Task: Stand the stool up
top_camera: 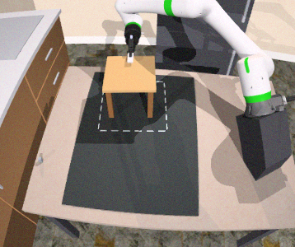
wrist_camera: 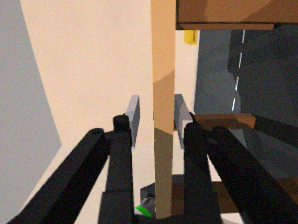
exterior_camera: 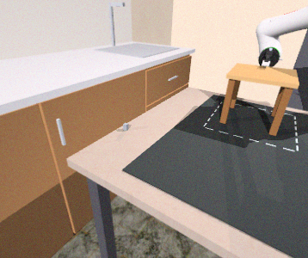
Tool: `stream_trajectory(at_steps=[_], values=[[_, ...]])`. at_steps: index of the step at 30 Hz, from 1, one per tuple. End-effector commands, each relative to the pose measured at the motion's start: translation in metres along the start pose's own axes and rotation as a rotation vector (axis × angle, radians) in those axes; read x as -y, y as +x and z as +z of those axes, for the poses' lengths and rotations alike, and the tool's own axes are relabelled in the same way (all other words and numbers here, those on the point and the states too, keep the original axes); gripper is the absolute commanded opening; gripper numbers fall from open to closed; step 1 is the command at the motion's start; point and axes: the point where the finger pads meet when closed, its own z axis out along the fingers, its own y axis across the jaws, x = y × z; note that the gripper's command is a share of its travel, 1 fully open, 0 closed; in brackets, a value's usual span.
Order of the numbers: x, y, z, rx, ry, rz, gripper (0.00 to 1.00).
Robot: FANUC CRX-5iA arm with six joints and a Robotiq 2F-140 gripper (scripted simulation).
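Note:
The wooden stool (top_camera: pixel 129 74) stands upright on its legs on the dark mat, its front feet inside the white dashed rectangle (top_camera: pixel 133 108); the back legs are hidden under the seat. It also shows in the exterior view (exterior_camera: pixel 261 75), standing within the dashed rectangle (exterior_camera: pixel 250 129). My gripper (top_camera: pixel 130 59) is at the far edge of the seat, pointing level toward the front of the table. In the wrist view the fingers stand on either side of the seat's edge (wrist_camera: pixel 163 75) with a small gap on each side, so the gripper is open and not gripping.
A kitchen cabinet with a white counter (top_camera: pixel 7 62) and sink (exterior_camera: pixel 132 48) runs along the table's left side. A small grey object (top_camera: pixel 39 158) lies near the table's left edge. The robot's black base (top_camera: pixel 264 144) stands at the right.

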Motion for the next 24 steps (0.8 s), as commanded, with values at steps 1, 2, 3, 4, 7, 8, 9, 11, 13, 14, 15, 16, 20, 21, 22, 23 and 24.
stream_trajectory(at_steps=[1, 2, 3, 4, 7, 8, 9, 11, 13, 14, 15, 16, 20, 21, 22, 23, 24], values=[[0.001, 0.000, -0.005, 0.000, -0.001, -0.002, 0.33], [0.001, 0.000, -0.008, 0.000, -0.001, -0.002, 0.33], [0.001, 0.000, -0.011, 0.000, -0.001, -0.002, 0.33], [0.001, 0.000, -0.016, 0.000, -0.001, -0.002, 0.33], [0.001, 0.000, -0.032, 0.000, -0.001, -0.002, 0.33], [0.001, 0.000, -0.032, 0.000, -0.001, -0.002, 0.33], [0.001, 0.000, -0.032, 0.000, -0.001, -0.002, 0.33], [0.001, 0.000, -0.044, 0.000, -0.001, -0.002, 0.33], [0.001, 0.000, -0.057, 0.000, -0.001, -0.002, 0.33], [0.001, 0.000, -0.063, 0.000, -0.001, -0.002, 0.33], [0.001, 0.000, -0.068, 0.000, -0.001, -0.002, 0.33], [0.001, 0.000, -0.073, 0.000, -0.001, -0.002, 0.33], [0.001, 0.000, -0.088, 0.000, -0.001, -0.002, 0.33], [0.001, 0.000, -0.090, 0.000, -0.001, -0.002, 0.33], [0.001, 0.000, -0.092, 0.000, -0.001, -0.002, 0.33], [0.001, 0.000, -0.093, 0.000, -0.001, -0.002, 0.33], [0.001, 0.000, -0.094, 0.000, -0.001, -0.002, 0.33]])
